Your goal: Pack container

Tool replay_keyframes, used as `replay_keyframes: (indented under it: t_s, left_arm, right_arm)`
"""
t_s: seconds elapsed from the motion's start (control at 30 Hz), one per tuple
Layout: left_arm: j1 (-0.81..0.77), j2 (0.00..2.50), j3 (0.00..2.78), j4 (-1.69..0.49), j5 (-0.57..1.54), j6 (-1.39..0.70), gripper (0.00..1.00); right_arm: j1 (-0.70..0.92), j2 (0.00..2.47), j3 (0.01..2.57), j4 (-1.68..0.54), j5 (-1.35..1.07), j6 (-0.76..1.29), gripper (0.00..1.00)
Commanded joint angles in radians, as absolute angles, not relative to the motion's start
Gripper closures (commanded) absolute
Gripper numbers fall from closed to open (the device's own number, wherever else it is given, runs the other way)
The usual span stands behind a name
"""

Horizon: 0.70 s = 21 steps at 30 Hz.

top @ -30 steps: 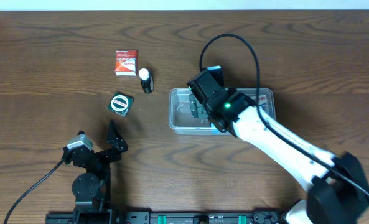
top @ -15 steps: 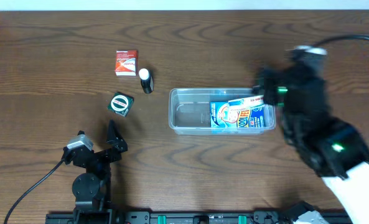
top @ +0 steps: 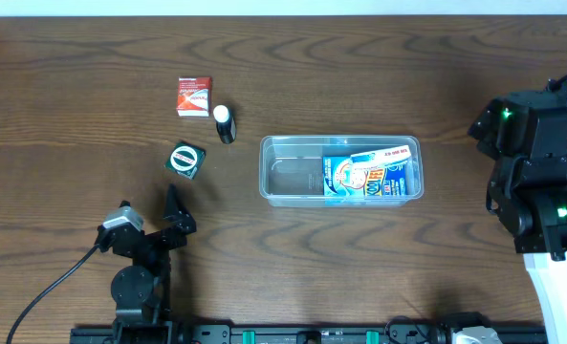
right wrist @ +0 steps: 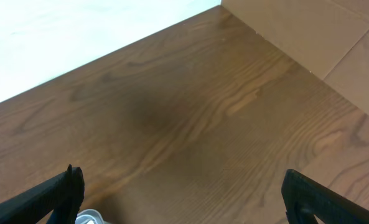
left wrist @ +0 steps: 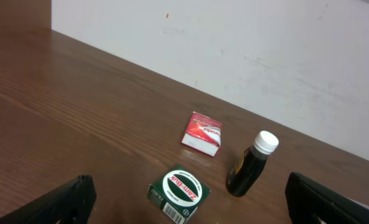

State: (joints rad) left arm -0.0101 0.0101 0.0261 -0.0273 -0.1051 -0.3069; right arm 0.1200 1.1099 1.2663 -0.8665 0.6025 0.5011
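The clear container (top: 281,180) sits mid-table with a blue-and-white packet (top: 369,175) lying flat in its right half. My right gripper (right wrist: 184,199) is open and empty over bare wood, well right of the container; its arm (top: 536,186) is at the table's right edge. A corner of the container (right wrist: 88,218) shows at the bottom left of the right wrist view. My left gripper (top: 149,215) rests open and empty at the front left. It faces a green Zam-Buk box (left wrist: 179,191), a dark bottle with a white cap (left wrist: 251,164) and a red box (left wrist: 202,133).
In the overhead view the red box (top: 194,96), bottle (top: 225,124) and green box (top: 185,159) lie in a loose group left of the container. A black cable (top: 44,291) trails from the left gripper's wrist camera. A white wall (left wrist: 234,50) backs the table's far edge.
My right arm has pulled away from over the container to the right edge, leaving the blue packet inside, and its jaws have opened wider. The left arm has not moved.
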Motion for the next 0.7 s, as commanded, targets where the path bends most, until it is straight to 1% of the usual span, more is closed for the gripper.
replay_keyframes:
  t_s: [0.0, 0.13, 0.27, 0.33, 0.53, 0.67]
  left_arm:
    - [-0.006, 0.005, 0.01, -0.063, -0.018, -0.326, 0.02]
    - [-0.006, 0.018, 0.072, -0.095, 0.095, -0.331, 0.02]
    - [-0.005, 0.119, 0.205, -0.222, 0.094, -0.352, 0.02]
    - [-0.005, 0.222, 0.296, -0.29, 0.104, -0.333, 0.02]
    - [-0.005, 0.612, 0.596, -0.439, 0.267, -0.191, 0.02]
    - [-0.005, 0.86, 0.818, -0.568, 0.306, -0.15, 0.02]
  right_arm:
    - [0.11, 1.115, 1.279, -0.869, 0.624, 0.512, 0.01]
    - [0.11, 1.115, 1.279, -0.869, 0.624, 0.512, 0.01]
    - [0.11, 1.115, 1.279, -0.869, 0.624, 0.512, 0.01]
    - [0.11, 1.115, 1.279, -0.869, 0.623, 0.512, 0.01]
    - [0.11, 1.115, 1.279, -0.869, 0.624, 0.512, 0.01]
    - [0.11, 1.115, 1.279, -0.869, 0.624, 0.512, 0.01]
